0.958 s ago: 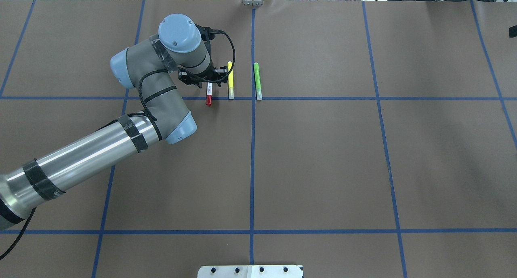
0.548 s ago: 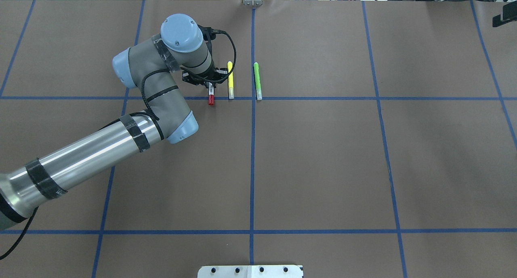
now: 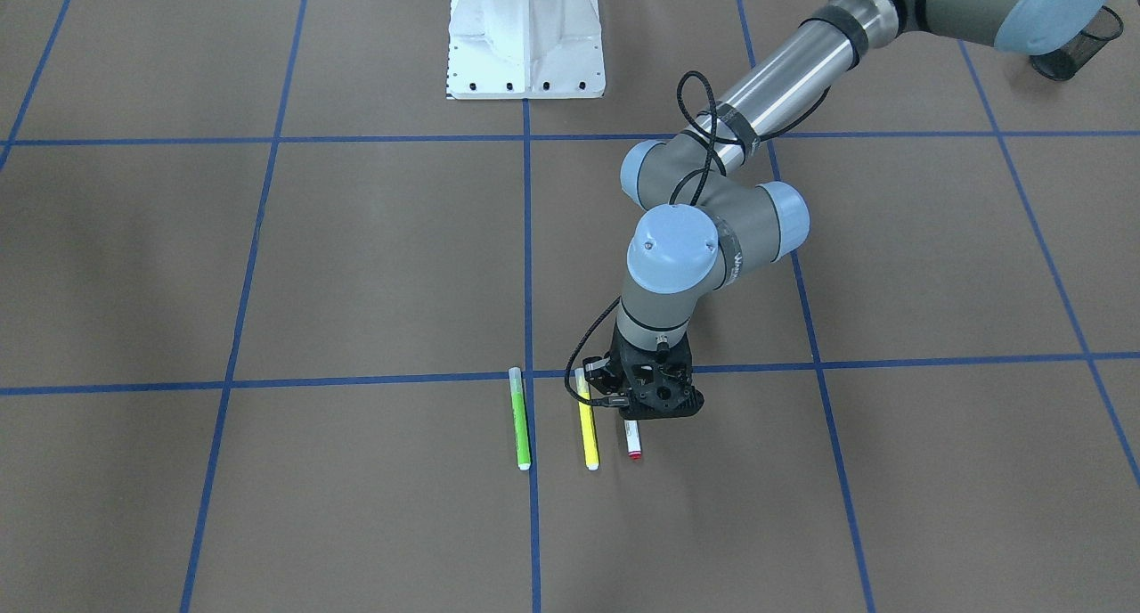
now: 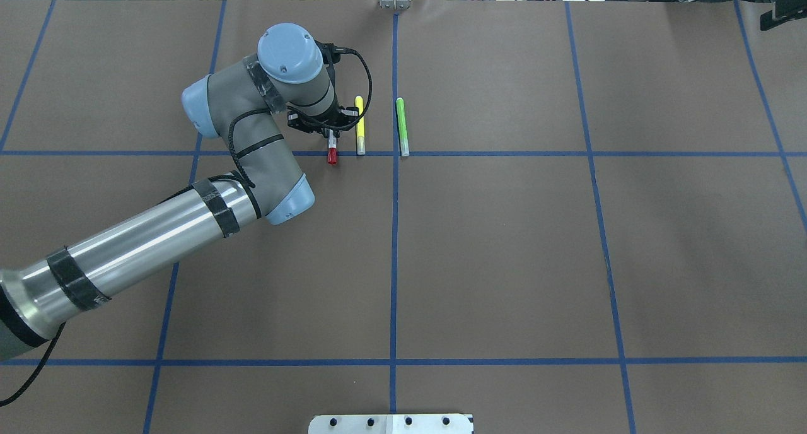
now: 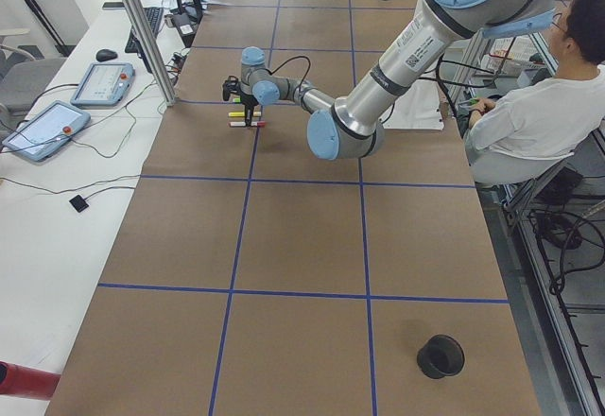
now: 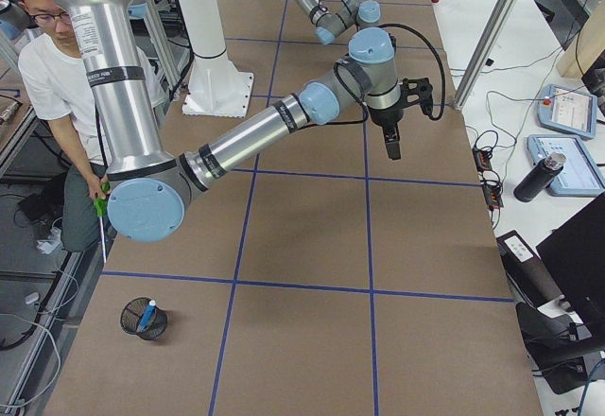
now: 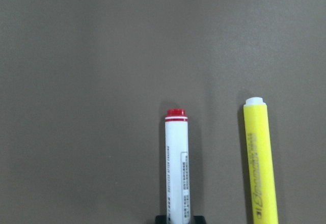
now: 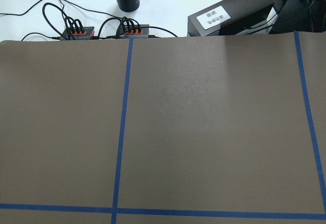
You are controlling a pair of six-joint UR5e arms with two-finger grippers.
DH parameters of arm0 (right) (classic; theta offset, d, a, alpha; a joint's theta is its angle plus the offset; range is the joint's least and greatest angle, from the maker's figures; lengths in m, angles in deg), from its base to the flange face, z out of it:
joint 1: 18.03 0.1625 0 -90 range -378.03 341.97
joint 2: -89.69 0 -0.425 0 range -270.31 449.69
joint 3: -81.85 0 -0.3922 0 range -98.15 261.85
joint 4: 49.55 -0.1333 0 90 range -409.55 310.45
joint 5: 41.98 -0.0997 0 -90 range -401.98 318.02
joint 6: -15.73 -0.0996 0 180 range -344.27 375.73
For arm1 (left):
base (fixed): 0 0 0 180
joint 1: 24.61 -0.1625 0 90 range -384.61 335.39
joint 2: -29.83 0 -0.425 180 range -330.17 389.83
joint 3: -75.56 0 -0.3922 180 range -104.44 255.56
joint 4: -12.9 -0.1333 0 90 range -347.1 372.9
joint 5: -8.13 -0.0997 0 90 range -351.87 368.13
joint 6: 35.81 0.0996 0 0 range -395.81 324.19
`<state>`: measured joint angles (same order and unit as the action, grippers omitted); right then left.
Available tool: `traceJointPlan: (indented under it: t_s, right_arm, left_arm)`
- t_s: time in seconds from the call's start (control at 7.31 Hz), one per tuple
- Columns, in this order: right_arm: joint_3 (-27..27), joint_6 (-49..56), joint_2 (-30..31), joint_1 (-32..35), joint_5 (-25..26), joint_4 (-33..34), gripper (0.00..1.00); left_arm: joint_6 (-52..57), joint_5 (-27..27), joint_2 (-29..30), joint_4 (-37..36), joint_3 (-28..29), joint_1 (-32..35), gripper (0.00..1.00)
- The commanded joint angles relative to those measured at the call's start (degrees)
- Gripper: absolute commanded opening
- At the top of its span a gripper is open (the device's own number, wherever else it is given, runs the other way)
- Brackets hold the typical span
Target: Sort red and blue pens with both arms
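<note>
My left gripper (image 4: 330,135) looks clamped on the red pen (image 7: 177,168), not yet sorted; the blue pen (image 6: 146,316) seems already in the mesh cup (image 6: 129,324), so roughly halfway.

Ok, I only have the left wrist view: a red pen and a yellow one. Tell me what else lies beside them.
Observer: A green pen lies parallel, beyond the yellow pen from the red pen.
Operator: Now find the right arm.
Observer: Its end effector hangs above the table near its far right corner, clear of the pens.
Operator: Locate the blue pen.
Observer: The blue pen stands in a black mesh cup at the table's right end.
</note>
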<state>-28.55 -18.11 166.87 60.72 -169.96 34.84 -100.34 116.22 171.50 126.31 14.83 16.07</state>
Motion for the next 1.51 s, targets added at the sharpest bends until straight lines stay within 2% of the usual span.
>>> traceJointPlan:
  t_s: [0.0, 0.27, 0.41, 0.55, 0.82, 0.96, 1.1, 1.37]
  right_arm:
    - [0.10, 0.00, -0.19, -0.08, -0.25, 0.07, 1.00]
    - [0.45, 0.00, -0.28, -0.43, -0.34, 0.15, 1.00]
    - [0.45, 0.00, -0.28, -0.43, -0.34, 0.07, 1.00]
    - [0.45, 0.00, -0.28, -0.44, -0.43, 0.15, 1.00]
    - [0.62, 0.00, -0.37, -0.52, -0.43, 0.07, 1.00]
    - [0.71, 0.00, -1.41, -0.61, -0.25, 0.15, 1.00]
    - [0.80, 0.00, -2.29, -0.70, 0.01, 0.76, 1.00]
    - [2.29, 0.00, -3.44, -1.40, 0.01, 1.21, 1.00]
  left_arm:
    - [0.01, -0.34, 0.10, -0.03, 0.35, -0.08, 0.31]
    - [-0.08, -0.43, 0.19, -0.12, 0.53, -0.34, 0.32]
    - [-0.08, -0.43, 0.36, -0.21, 0.53, -0.34, 0.23]
    - [-0.08, -0.43, 0.54, -0.21, 0.53, -0.34, 0.00]
    - [0.01, -0.34, 0.54, -0.12, -0.17, 0.36, 0.00]
    - [-0.08, -0.08, 0.11, -0.21, -3.74, 3.15, 0.00]
    - [-0.08, -0.08, -3.03, 0.05, -9.26, 4.83, 0.00]
    - [-0.16, 0.01, -13.11, 0.14, -24.87, 8.08, 0.00]
